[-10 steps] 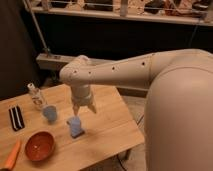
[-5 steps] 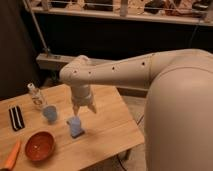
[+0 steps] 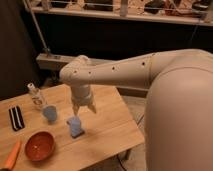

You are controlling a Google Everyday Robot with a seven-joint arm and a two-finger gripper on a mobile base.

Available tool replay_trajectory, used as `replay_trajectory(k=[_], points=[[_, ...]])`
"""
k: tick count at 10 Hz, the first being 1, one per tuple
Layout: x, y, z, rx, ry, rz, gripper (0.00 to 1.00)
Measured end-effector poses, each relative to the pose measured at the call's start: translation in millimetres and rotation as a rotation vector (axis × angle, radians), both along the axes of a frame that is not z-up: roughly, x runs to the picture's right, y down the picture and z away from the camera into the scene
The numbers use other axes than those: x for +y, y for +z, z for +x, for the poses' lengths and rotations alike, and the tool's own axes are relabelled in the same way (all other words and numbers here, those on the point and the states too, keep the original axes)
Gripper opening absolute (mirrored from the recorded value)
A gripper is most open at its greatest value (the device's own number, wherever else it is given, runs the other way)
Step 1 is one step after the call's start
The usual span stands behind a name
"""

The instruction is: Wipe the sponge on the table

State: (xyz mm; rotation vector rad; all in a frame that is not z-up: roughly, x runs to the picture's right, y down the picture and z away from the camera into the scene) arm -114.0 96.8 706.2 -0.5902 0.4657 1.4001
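A small light-blue sponge (image 3: 75,126) stands upright on the light-brown wooden table (image 3: 107,125), near its middle. My gripper (image 3: 84,109) hangs from the cream arm just above and slightly right of the sponge, pointing down. Its two fingers are spread open with nothing between them, and they do not touch the sponge.
A rounded pale-blue cup (image 3: 49,113) stands left of the sponge, with a clear small bottle (image 3: 36,96) behind it. An orange-brown bowl (image 3: 39,145) sits at the front left, an orange carrot-like object (image 3: 11,156) at the left edge, and a black striped object (image 3: 16,118) farther back.
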Motion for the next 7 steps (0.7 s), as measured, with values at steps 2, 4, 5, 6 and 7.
replay_trajectory(k=[2, 4, 5, 6, 7], points=[[-9.4, 4.7, -15.5, -0.097, -0.073, 0.06, 0.65], [-14.3, 9.8, -32.5, -0.2, -0.164, 0.115, 0.65], [-13.1, 12.6, -37.4, -0.23, -0.202, 0.125, 0.65], [-10.8, 15.7, -40.1, -0.245, -0.228, 0.129, 0.65], [-3.8, 23.8, -42.5, -0.248, -0.261, 0.125, 0.65]])
